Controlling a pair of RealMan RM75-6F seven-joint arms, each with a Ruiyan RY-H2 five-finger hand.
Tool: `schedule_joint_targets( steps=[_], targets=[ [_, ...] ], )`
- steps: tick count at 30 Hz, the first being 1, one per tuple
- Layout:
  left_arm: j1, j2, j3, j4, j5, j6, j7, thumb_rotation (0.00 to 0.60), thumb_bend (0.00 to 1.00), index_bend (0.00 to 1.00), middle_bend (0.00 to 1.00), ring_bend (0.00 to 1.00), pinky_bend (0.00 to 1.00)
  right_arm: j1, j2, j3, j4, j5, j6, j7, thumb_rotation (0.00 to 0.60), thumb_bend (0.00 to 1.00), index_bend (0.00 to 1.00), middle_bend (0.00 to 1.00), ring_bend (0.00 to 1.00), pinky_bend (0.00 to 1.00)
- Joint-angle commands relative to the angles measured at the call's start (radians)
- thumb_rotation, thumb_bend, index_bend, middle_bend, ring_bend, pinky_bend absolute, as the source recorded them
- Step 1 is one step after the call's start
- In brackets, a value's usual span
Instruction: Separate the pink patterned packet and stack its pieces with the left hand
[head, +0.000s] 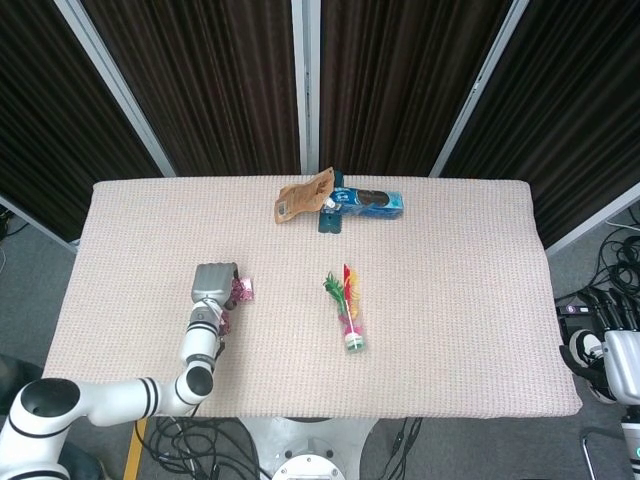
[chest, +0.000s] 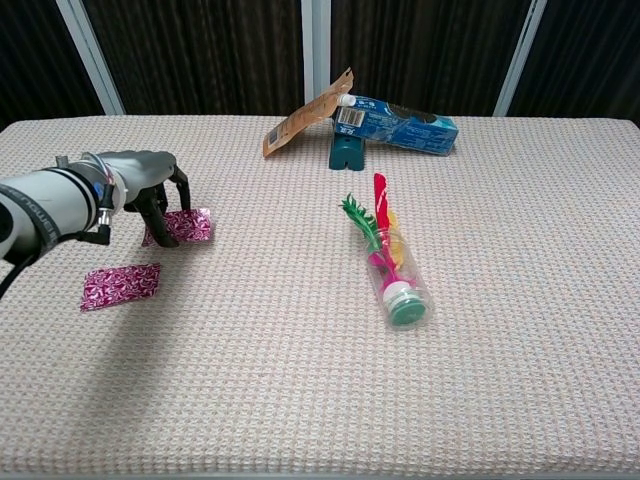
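Pink foil piece is pinched by the left hand, still on the cloth at the table's nine o'clock; the other piece lies near; a thin grip could let it slip.

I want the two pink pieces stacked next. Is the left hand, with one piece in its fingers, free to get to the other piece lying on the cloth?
Probably yes: the left hand holds one pink piece, the other piece lies close by, unobstructed.

left hand over pink packet piece, feather tube
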Motion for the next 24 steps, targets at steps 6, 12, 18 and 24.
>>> schedule_joint_targets(
  steps=[6,12,18,24],
  targets=[
    [0.040,0.081,-0.013,-0.142,-0.071,0.060,-0.002,0.600,0.27,0.45,0.88,0.90,0.94,0.005,-0.008,-0.002,0.012,-0.004,-0.011,0.015,0.520,0.20,0.13,0.09,0.00,0.00],
    [0.085,0.111,0.009,-0.213,-0.065,0.107,-0.039,0.600,0.27,0.45,0.88,0.90,0.94,0.007,-0.014,-0.002,0.023,-0.007,-0.012,0.026,0.518,0.20,0.13,0.09,0.00,0.00],
    [0.117,0.118,0.041,-0.266,-0.038,0.142,-0.060,0.600,0.27,0.45,0.88,0.90,0.94,0.006,-0.016,-0.003,0.026,-0.011,-0.010,0.030,0.523,0.20,0.13,0.09,0.00,0.00],
    [0.137,0.117,0.061,-0.301,-0.040,0.168,-0.059,0.600,0.27,0.45,0.88,0.90,0.94,0.008,-0.016,-0.003,0.025,-0.011,-0.013,0.029,0.518,0.20,0.13,0.09,0.00,0.00]
  ],
)
